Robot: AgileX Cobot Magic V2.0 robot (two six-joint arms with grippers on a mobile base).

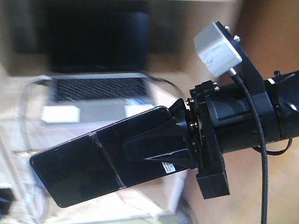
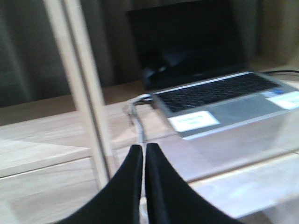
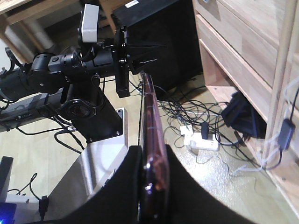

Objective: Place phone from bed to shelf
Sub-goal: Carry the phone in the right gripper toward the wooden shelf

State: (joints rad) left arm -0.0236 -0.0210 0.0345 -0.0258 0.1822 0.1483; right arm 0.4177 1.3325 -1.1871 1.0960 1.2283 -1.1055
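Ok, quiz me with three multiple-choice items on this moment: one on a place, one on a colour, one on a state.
1. Where is the phone? A lying on the floor; B in the air, clamped in the right gripper; C inside a drawer.
2. The phone's edge is: A green; B white; C rose-gold.
3. The left gripper is: A shut and empty; B wide open; C shut on a cup.

Answers: B, the fingers pinch it in front of the shelf. C, the right wrist view shows a pinkish metallic rim. A, its fingers almost touch with nothing between them.
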